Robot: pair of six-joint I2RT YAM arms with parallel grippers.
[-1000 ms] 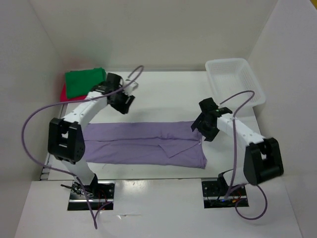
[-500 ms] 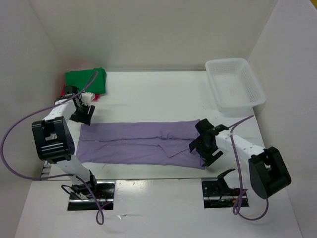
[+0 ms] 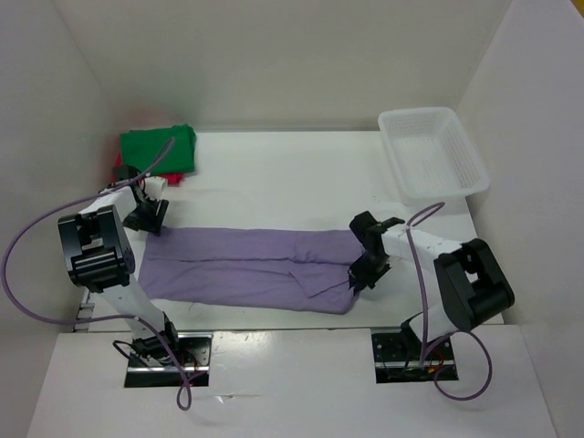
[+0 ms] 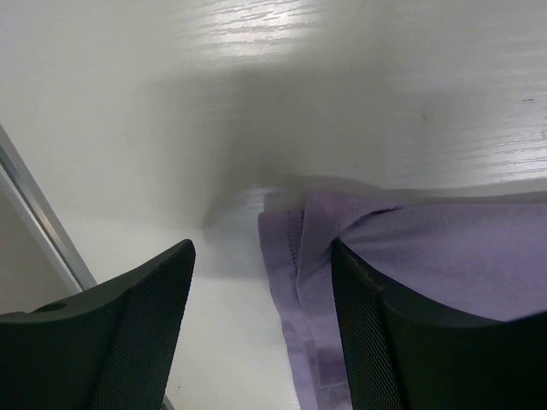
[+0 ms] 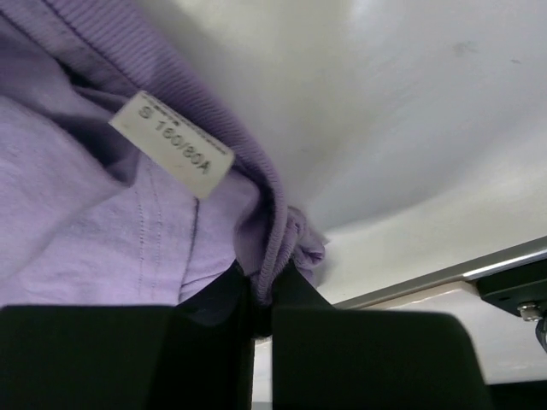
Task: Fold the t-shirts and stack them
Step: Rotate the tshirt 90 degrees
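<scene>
I see the purple shirt (image 3: 255, 265) lying as a long folded strip across the near side of the worktop (image 3: 292, 182). My right gripper (image 5: 261, 295) is clamped tight on its ribbed collar edge at the right end, beside the size tag (image 5: 171, 143). My left gripper (image 4: 261, 256) hangs wide over the strip's left end. The green shirt (image 3: 157, 151) sits on the red shirt (image 3: 117, 170) in the far left corner.
</scene>
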